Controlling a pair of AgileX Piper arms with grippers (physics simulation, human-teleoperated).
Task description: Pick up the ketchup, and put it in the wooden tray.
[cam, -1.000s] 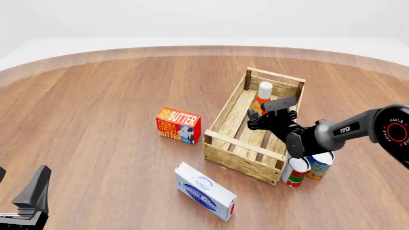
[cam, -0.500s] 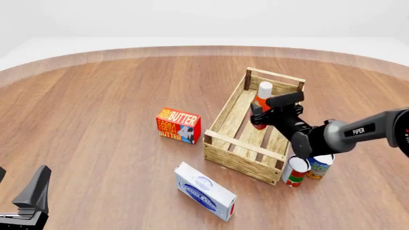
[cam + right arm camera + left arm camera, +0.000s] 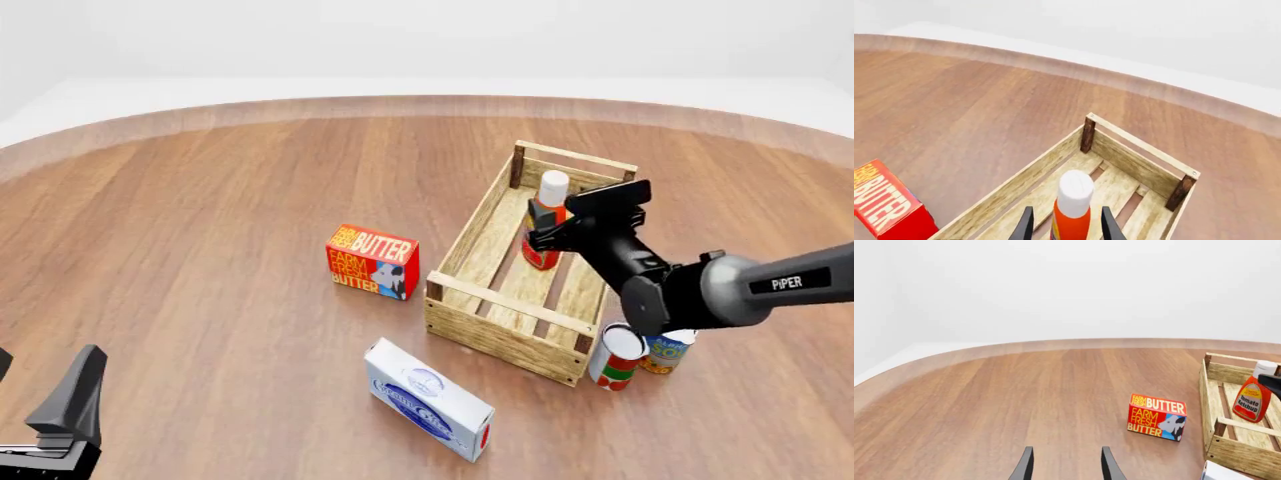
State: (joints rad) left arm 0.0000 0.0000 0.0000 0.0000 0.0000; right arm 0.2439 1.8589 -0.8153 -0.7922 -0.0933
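Wood-grain table (image 3: 200, 200) is carrying everything. Nearest, the left gripper (image 3: 1066, 466) is hanging with fingers parted, holding nothing. Farther on, 2 cans (image 3: 641, 352) are standing beside the tray (image 3: 497, 322). Beyond them, the right gripper (image 3: 1065, 225) is sitting with its fingers either side of the upright ketchup (image 3: 545, 222) inside the tray.

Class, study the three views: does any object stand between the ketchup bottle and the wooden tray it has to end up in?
Nothing visible does. The ketchup already stands upright inside the wooden tray, toward its far end, between the fingers of the right gripper. The butter box and the cans sit outside the tray walls.
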